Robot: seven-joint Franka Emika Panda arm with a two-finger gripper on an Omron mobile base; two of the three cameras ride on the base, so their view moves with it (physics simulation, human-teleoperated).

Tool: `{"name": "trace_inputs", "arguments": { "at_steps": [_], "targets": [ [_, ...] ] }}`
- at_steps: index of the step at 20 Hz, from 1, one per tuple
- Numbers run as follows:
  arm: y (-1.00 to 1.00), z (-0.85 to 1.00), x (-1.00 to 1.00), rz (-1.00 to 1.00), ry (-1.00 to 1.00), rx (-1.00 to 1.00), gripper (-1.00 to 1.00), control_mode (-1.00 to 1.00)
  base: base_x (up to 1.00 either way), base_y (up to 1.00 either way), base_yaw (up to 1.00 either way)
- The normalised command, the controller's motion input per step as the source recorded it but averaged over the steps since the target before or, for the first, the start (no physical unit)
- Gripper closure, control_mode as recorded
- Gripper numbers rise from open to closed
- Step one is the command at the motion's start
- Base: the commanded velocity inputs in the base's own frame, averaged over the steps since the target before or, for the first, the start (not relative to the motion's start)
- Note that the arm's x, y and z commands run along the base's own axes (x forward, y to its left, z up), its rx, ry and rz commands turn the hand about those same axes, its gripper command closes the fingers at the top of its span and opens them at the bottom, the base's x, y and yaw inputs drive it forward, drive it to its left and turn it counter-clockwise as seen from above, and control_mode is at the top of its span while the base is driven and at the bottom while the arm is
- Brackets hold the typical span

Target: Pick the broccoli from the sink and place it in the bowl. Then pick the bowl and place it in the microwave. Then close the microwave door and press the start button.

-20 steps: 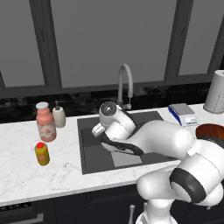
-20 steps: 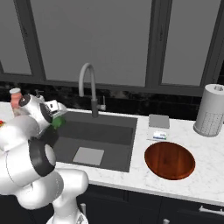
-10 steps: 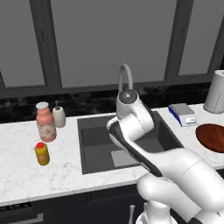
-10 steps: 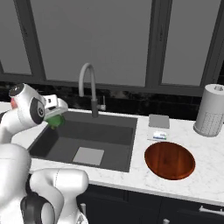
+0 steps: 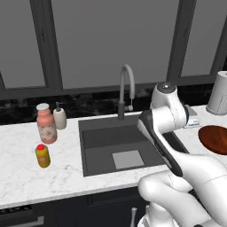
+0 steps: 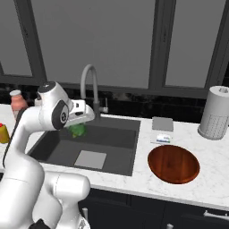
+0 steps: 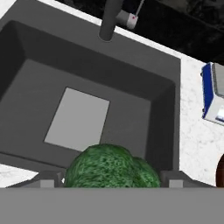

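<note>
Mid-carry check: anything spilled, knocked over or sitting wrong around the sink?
Nothing stands out. The broccoli sits between the fingers of the tool above the sink. The bowl sits flat on the counter, and the bottles stand upright.

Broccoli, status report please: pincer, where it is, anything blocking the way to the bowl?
Pincer shut on broccoli, wide grip. Broccoli held above sink, clear of the basin floor. Bowl on counter right of sink; nothing seen in between.

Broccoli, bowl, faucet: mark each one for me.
broccoli (image 7: pixel 109 168), hand view, on the green crown.
bowl (image 6: pixel 173 163), right base view, on its inner floor.
faucet (image 6: pixel 88 73), right base view, on the arch.
</note>
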Motion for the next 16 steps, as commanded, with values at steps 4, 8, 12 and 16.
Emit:
{"name": "trace_inputs", "arguments": {
  "at_steps": [4,8,12,16],
  "targets": [
    [-1.00,0.01,0.00,-0.01,0.15,0.06,1.00,-1.00,0.00,0.00,0.00],
    [-1.00,0.00,0.00,0.00,0.16,0.03,1.00,-1.00,0.00,0.00,0.00],
    [-1.00,0.00,0.00,0.00,0.14,0.04,1.00,-1.00,0.00,0.00,0.00],
    [-1.00,0.00,0.02,-0.02,0.17,0.02,1.00,-1.00,0.00,0.00,0.00]
  ]
}}
